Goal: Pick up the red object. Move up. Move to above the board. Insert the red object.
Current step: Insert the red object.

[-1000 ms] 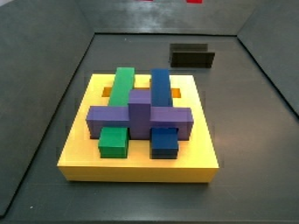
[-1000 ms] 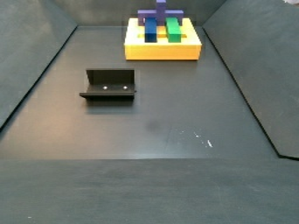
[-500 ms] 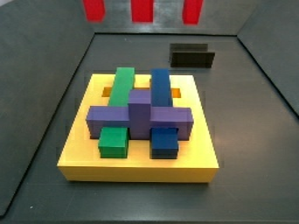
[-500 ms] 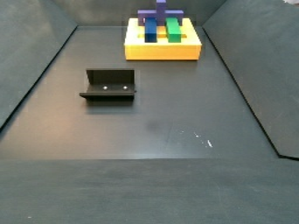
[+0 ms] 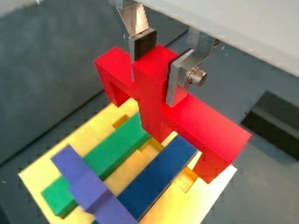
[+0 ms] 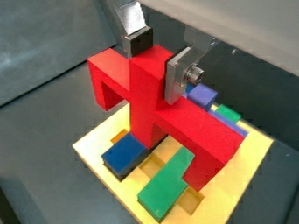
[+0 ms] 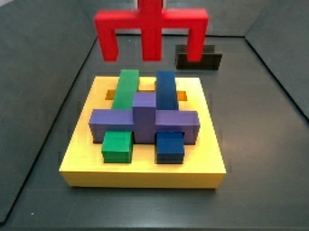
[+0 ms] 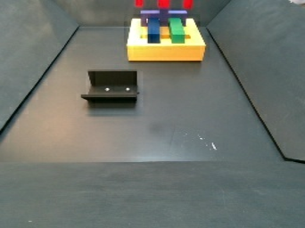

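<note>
My gripper is shut on the central stem of the red object, a flat comb-like piece with downward prongs; both wrist views show it. It hangs above the far part of the yellow board, prongs down and clear of it, seen in a side view and just at the top edge of a side view. The board carries green, blue and purple blocks. The gripper itself is out of frame in both side views, but for its fingertips at the top edge of one.
The dark fixture stands on the grey floor, behind the board in a side view and left of centre in a side view. Grey tray walls rise on all sides.
The red object has come down into a side view from the top edge; one second ago only slivers showed, now its crossbar and prongs hang over the board's far end.
</note>
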